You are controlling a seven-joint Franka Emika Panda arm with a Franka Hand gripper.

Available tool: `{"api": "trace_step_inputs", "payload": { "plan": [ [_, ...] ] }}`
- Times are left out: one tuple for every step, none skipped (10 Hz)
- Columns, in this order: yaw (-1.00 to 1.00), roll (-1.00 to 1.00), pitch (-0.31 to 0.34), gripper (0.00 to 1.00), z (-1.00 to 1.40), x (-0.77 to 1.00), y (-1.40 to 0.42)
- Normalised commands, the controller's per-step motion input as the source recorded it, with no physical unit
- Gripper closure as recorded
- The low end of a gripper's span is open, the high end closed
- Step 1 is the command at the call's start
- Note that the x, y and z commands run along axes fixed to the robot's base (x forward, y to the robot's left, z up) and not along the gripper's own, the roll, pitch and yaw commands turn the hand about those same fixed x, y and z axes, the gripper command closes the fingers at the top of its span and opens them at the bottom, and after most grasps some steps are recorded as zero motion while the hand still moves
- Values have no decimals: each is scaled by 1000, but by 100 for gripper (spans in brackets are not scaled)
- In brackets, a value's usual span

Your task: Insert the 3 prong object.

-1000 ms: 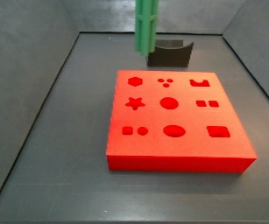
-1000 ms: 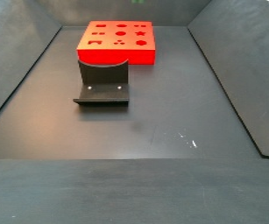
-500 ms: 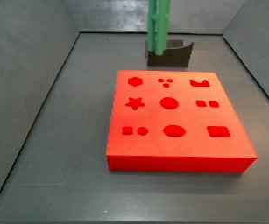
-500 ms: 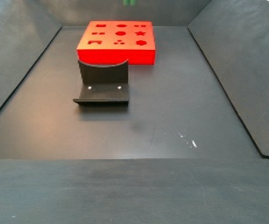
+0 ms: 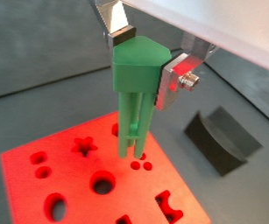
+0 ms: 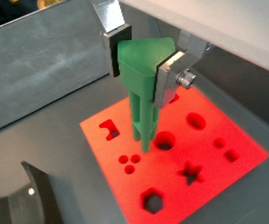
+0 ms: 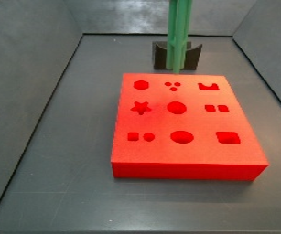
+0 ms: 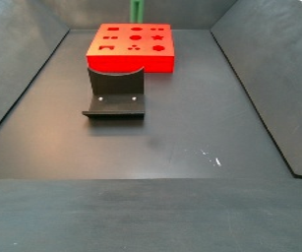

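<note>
- The 3 prong object (image 5: pixel 134 105) is a long green bar that hangs upright, its long axis vertical and its prongs pointing down at the red block (image 5: pixel 67 188).
- In both wrist views the gripper (image 5: pixel 151 58) is clamped on the bar's thick upper end, a silver finger (image 6: pixel 110 26) pressed to each side of it.
- In a wrist view the prong tips sit above the block, close to a group of three small round holes (image 6: pixel 128 163); whether they touch the surface cannot be told.
- In a side view the bar (image 7: pixel 179 32) comes down from the top edge, in front of the dark holder (image 7: pixel 177 54), behind the block's far edge (image 7: pixel 179 78).
- In a side view only a short green piece (image 8: pixel 138 11) shows above the block (image 8: pixel 131 47).
- One red block and one dark holder (image 8: pixel 115 93) stand on the dark floor (image 8: pixel 180 138).
- The block's top carries nine cut-out groups in three rows of three, among them a star (image 7: pixel 140 108), a hexagon (image 7: pixel 140 85) and a large round hole (image 7: pixel 177 108).
- Grey walls (image 7: pixel 33 64) close in the floor on the sides.
</note>
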Motion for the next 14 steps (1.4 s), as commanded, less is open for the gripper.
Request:
{"api": "trace_step_inputs", "payload": {
  "plan": [
    [-109,0,86,100,-349,240,157],
    [0,-4,0,100,0,0,0],
    [0,-19,0,100,-14,0,0],
    [-83,-183,127,100,-137,137,274],
    [0,-407,186,100,-80,77,480],
    [0,-500,263,100,0,89,386],
    [0,-500,253,100,-6,91,194],
    [0,-320,106,100,-134,166,34],
    [40,0,21,100,-289,163,0],
    [46,161,0,100,-400,303,-3],
    [0,239,-63,100,-411,123,0],
    [0,250,-26,100,-237,166,0],
    [0,246,-13,100,0,0,0],
    [0,14,0,100,74,-23,-171]
  ]
}}
